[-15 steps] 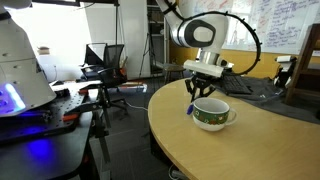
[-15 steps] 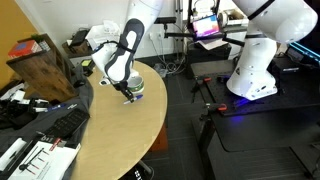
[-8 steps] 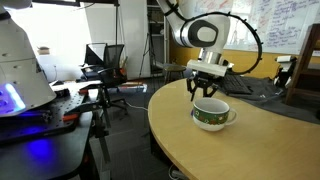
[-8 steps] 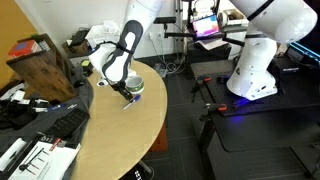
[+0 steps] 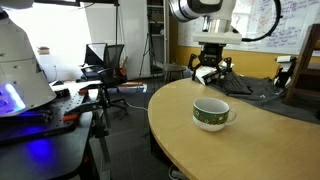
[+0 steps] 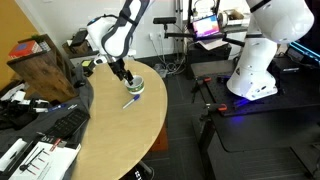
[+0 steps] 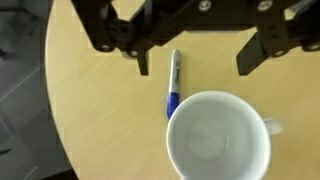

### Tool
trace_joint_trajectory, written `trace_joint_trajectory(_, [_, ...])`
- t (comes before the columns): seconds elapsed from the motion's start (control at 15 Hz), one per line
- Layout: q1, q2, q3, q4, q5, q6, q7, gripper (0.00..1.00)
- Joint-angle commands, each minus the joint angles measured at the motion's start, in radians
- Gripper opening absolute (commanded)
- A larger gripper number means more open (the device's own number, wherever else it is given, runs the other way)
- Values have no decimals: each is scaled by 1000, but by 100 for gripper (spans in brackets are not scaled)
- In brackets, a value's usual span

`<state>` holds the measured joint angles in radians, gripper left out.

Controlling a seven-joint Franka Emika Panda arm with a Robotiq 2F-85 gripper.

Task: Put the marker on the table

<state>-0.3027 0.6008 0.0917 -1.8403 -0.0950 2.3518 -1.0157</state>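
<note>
The marker point(image 7: 173, 85) lies flat on the tan table point(image 7: 90, 110), its blue end touching or almost touching the rim of the white-and-green mug point(image 7: 215, 135). In an exterior view the marker point(image 6: 130, 101) shows as a small stick by the mug point(image 6: 135, 85), near the table's curved edge. My gripper point(image 7: 195, 60) hangs open above the marker with nothing held; the marker sits below, nearer one finger point(image 7: 140, 62). In both exterior views the gripper point(image 5: 212, 72) point(image 6: 122, 72) is raised clear of the mug point(image 5: 210, 113).
Dark bags and clutter point(image 5: 255, 88) lie on the table's far side. A black cluttered desk point(image 6: 40, 130) with a brown box point(image 6: 45, 65) adjoins the table. A white robot base point(image 6: 262, 55) stands on a black workbench and an office chair point(image 5: 110, 60) on the floor beyond.
The gripper opened and let go of the marker, then rose away from the mug. The marker now rests on the table beside the mug.
</note>
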Motion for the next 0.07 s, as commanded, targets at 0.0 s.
trace_joint_trajectory(0.0, [-31, -115, 26, -150, 48, 91, -127, 100])
